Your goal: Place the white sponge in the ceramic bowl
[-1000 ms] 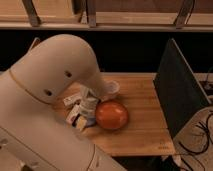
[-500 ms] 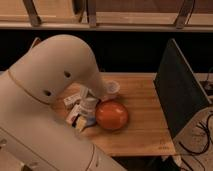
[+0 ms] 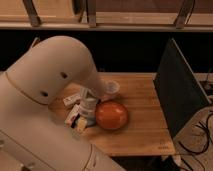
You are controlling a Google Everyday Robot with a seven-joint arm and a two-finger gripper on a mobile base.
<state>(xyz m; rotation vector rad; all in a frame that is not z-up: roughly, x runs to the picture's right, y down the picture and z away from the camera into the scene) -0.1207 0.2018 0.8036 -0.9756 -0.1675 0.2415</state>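
Note:
The ceramic bowl [image 3: 111, 115] is a glossy orange-red dish in the middle of the wooden table [image 3: 145, 131]. My gripper [image 3: 88, 111] points down right beside the bowl's left rim, at the end of the big white arm [image 3: 50, 85] that fills the left of the view. A small bluish-grey patch just under the gripper looks like the white sponge [image 3: 90, 121]. It sits low on the table against the bowl's left side. Whether the gripper touches or holds it cannot be told.
A translucent cup [image 3: 111, 89] stands behind the bowl. A white block [image 3: 71, 99], a wrapped bar [image 3: 72, 115] and a yellowish piece [image 3: 81, 125] lie left of the gripper. A dark upright panel [image 3: 182, 95] borders the table's right side, with cables [image 3: 200, 142] beyond.

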